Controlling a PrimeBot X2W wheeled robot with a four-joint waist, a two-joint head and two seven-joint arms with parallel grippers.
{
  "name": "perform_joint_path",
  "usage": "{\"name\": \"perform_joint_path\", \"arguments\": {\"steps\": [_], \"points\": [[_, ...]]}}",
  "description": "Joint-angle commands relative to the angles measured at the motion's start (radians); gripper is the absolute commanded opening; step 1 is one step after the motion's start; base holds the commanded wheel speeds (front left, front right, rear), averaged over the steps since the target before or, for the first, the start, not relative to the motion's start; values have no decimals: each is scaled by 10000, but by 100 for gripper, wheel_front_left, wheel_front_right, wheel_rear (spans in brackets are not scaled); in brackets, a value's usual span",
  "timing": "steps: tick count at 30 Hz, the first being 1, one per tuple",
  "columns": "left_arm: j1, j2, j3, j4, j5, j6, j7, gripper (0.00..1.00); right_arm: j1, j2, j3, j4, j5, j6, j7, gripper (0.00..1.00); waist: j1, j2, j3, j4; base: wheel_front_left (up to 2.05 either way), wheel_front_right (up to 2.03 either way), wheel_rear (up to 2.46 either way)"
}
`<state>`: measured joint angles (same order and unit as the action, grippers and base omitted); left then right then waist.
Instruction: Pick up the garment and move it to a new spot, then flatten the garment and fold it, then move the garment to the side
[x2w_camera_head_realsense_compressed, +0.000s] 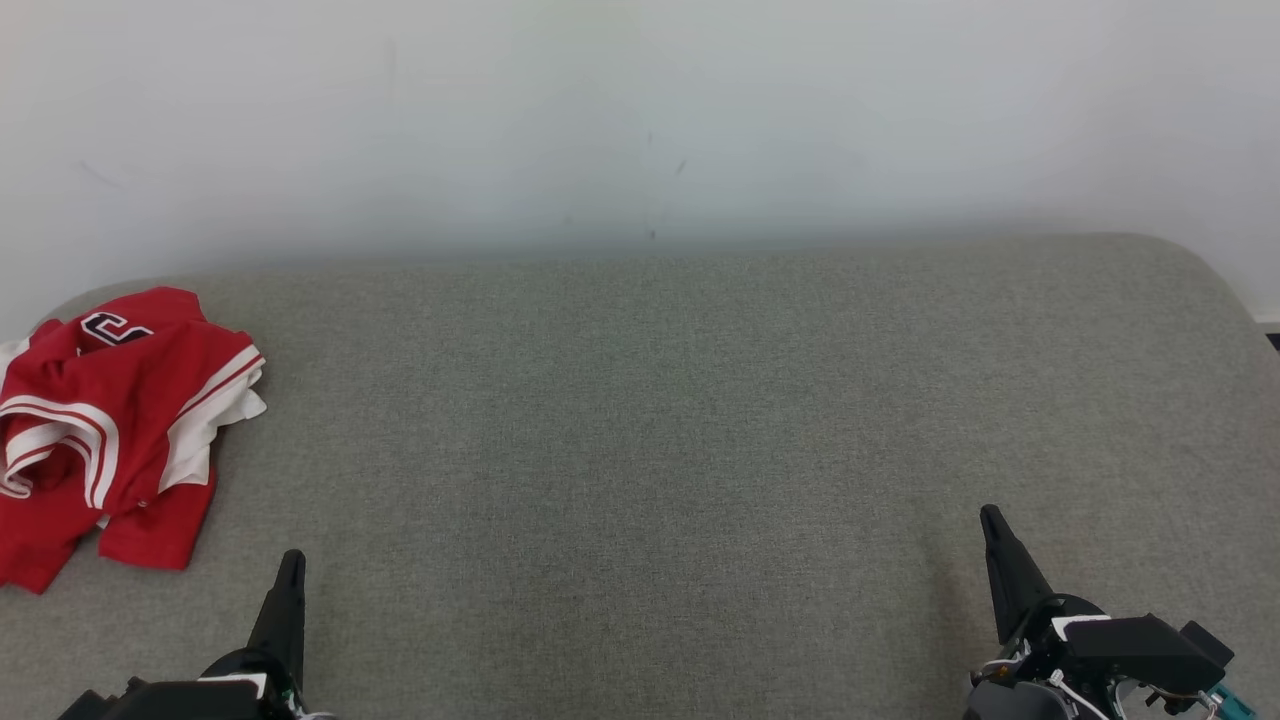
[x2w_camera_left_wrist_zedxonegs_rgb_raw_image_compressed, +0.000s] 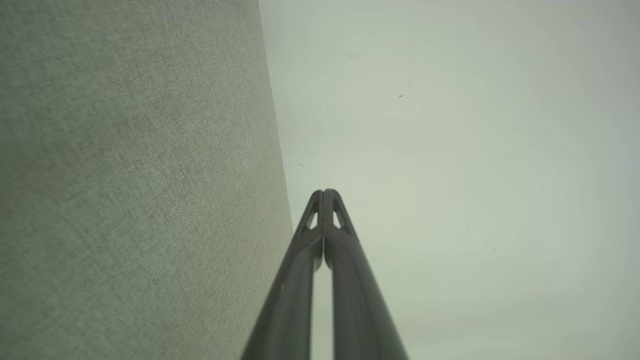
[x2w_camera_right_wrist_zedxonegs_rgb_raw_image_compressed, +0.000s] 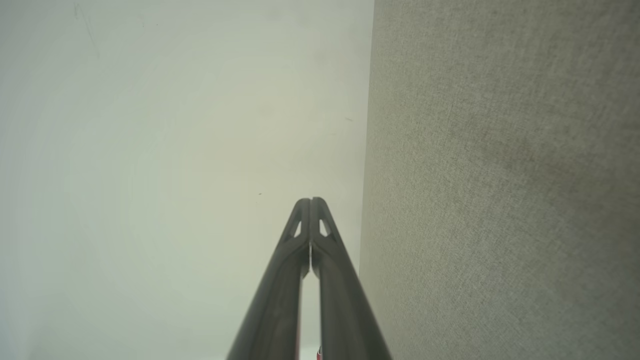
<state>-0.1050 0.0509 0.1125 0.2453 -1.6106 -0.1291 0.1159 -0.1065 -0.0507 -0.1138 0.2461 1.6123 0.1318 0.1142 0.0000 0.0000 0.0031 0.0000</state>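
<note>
A crumpled red garment (x2w_camera_head_realsense_compressed: 110, 430) with white stripes and a black-and-white letter lies at the far left of the grey fabric surface (x2w_camera_head_realsense_compressed: 640, 450). My left gripper (x2w_camera_head_realsense_compressed: 291, 558) stands at the lower left, just right of and below the garment, apart from it. Its fingertips are pressed together in the left wrist view, left gripper (x2w_camera_left_wrist_zedxonegs_rgb_raw_image_compressed: 324, 192) shut on nothing. My right gripper (x2w_camera_head_realsense_compressed: 991, 515) is at the lower right, far from the garment. In the right wrist view the right gripper (x2w_camera_right_wrist_zedxonegs_rgb_raw_image_compressed: 310, 201) is shut too, with nothing in it.
A pale wall (x2w_camera_head_realsense_compressed: 640, 120) rises behind the grey surface. The surface's far corners curve down at the left and right. Both wrist views look along the surface (x2w_camera_left_wrist_zedxonegs_rgb_raw_image_compressed: 130, 190) toward the wall (x2w_camera_right_wrist_zedxonegs_rgb_raw_image_compressed: 175, 150).
</note>
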Motion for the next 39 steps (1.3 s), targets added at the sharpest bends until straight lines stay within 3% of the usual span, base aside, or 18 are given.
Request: {"name": "perform_joint_path", "arguments": {"steps": [1, 7, 8, 21, 39], "points": [[-82, -19, 25, -1, -46, -29, 0, 0, -47, 9, -3, -26, 18, -21, 26, 0, 0, 0, 0, 0, 0, 0, 0], [-82, -19, 27, -1, -46, -29, 0, 0, -47, 9, -3, -26, 17, -21, 26, 0, 0, 0, 0, 0, 0, 0, 0], [0, 0, 2, 0, 0, 0, 0, 100, 0, 0, 0, 0, 0, 0, 2, 100, 0, 0, 0, 0, 0, 0, 0], [266, -19, -142, -54, 406, 10, -476, 100, 241, 9, 302, 107, -603, -1, -476, 100, 0, 0, 11, 10, 0, 0, 0], [392, -13, -38, -411, 3390, 1, -1277, 100, 378, 7, 878, -332, -3756, -4, -1270, 100, 0, 0, 40, 24, 0, 0, 0]]}}
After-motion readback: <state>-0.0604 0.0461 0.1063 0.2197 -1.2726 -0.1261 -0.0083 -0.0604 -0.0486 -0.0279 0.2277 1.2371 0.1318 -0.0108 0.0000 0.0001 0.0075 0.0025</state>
